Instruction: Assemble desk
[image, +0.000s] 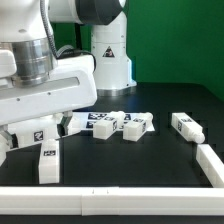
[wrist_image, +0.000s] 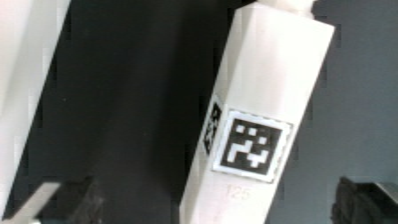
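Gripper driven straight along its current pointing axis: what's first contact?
Probably the tagged white leg, which lies between the open jaws of the gripper; depth is unclear, but nothing shows in front of it.

Legs (image: 133, 127) crowd middle, bare table (image: 140, 165) beside (rail (image: 120, 203) at edge)

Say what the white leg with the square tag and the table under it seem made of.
Leg: likely hard plastic, matte white; its faces look smooth and evenly coloured.
Tag: probably a printed sticker, flat black-and-white pattern.
Table: black, dull surface with no glare; material unclear.
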